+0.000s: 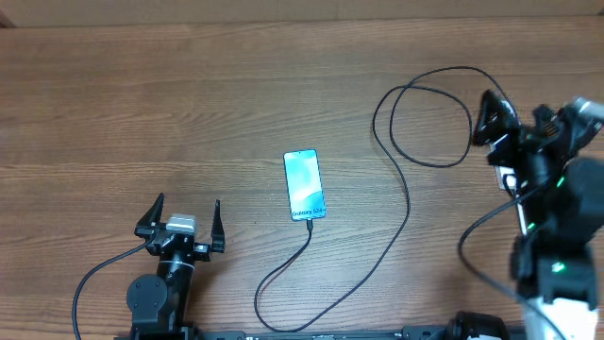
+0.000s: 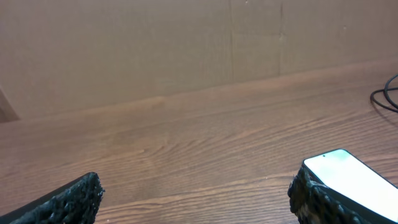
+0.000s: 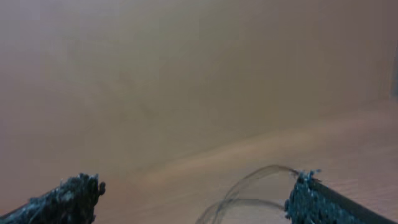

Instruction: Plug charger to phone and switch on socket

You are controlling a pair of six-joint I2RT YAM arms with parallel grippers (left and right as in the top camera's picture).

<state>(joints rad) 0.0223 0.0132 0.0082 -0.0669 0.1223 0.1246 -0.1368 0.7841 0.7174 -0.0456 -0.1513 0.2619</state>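
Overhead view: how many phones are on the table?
1. The phone lies centre-frame, screen lit, right of the left gripper; the right arm could hide others beneath it.

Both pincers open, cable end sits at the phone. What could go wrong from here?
1. The thin black charger cable loops close beside the right pincer; moving that arm could snag it and tug the slim light-blue-screened phone or its connector.
2. Whether the connector is fully seated cannot be told from overhead.
3. No power strip switch shows clearly in any view, so a press may be aimed blind.
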